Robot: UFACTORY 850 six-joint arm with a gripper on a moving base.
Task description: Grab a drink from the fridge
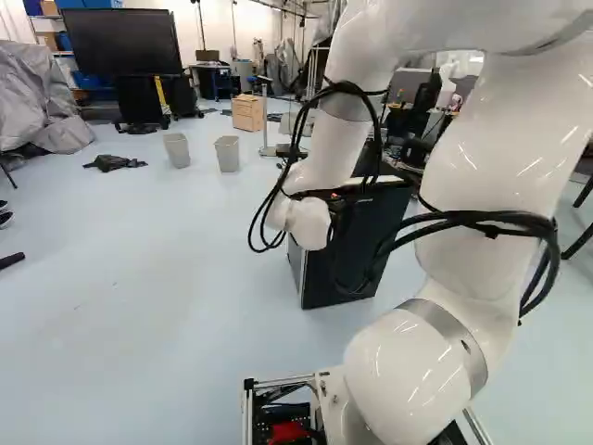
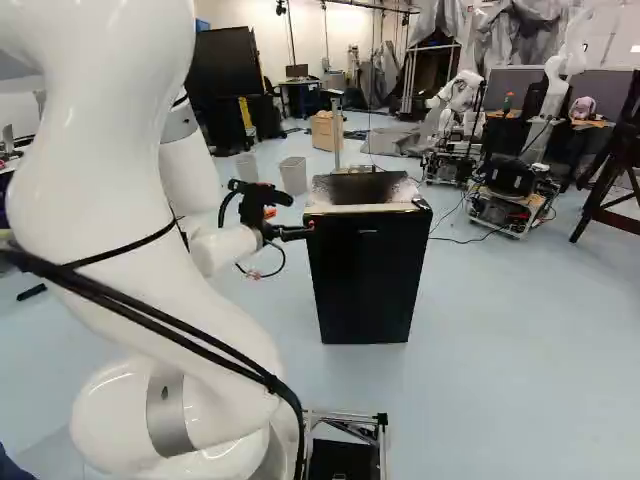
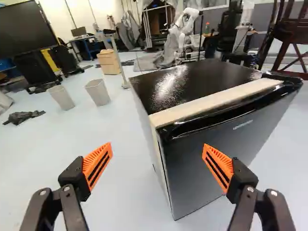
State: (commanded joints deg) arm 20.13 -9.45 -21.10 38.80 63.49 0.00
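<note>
A small black fridge (image 2: 366,275) with a dark top stands on the floor ahead of the base, its door closed. In the right base view my gripper (image 2: 300,232) is beside the fridge's upper left corner. Seen from the wrist, the gripper (image 3: 158,166) stands wide open at the fridge's (image 3: 202,159) near side edge, one finger over the door front and the other out beside the side wall. Nothing is held between the orange pads. No drink shows; the fridge's inside is hidden.
Two grey bins (image 1: 228,153) and a wooden drawer box (image 1: 247,112) stand beyond the fridge. A large screen (image 1: 122,43) is farther off. Another robot (image 2: 462,115) and a wheeled frame (image 2: 512,205) are at the right of the right base view, near a dark wooden stand (image 2: 612,175).
</note>
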